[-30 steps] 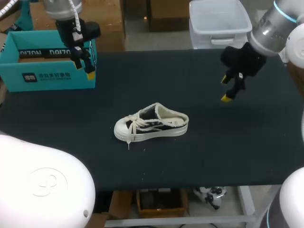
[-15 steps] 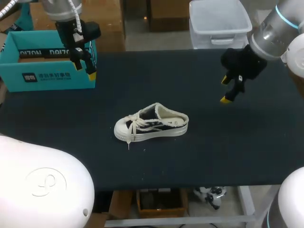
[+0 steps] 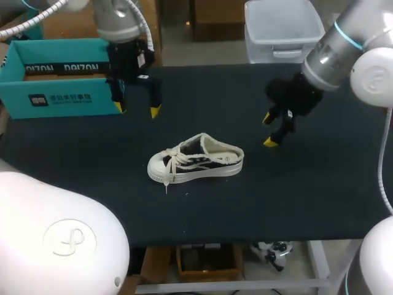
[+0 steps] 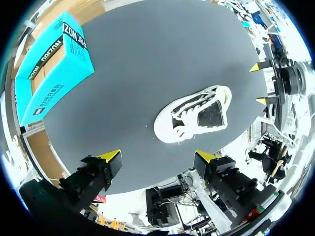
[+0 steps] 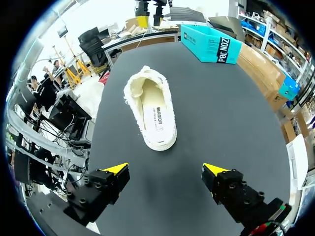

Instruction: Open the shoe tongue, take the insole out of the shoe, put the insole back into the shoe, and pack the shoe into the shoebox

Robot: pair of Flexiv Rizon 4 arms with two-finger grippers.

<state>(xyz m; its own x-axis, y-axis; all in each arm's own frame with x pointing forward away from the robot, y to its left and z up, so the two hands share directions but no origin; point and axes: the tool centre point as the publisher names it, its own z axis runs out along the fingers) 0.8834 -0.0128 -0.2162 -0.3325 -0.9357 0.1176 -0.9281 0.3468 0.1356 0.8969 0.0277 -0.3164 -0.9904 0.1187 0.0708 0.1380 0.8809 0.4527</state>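
A black-and-cream canvas sneaker (image 3: 196,160) stands on its sole in the middle of the dark surface (image 3: 307,196), toe toward the left arm's side, its printed insole (image 5: 153,115) seated inside. Past it, the right end effector (image 3: 269,129) hovers near the heel, fingers spread and empty. The left end effector (image 3: 136,109), likewise spread, hangs beside the teal shoebox (image 3: 61,98), open-topped and white-lettered, at the far left.

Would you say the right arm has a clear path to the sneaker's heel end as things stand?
Probably yes: the right gripper hangs open off the heel end of the sneaker, only bare table between them.
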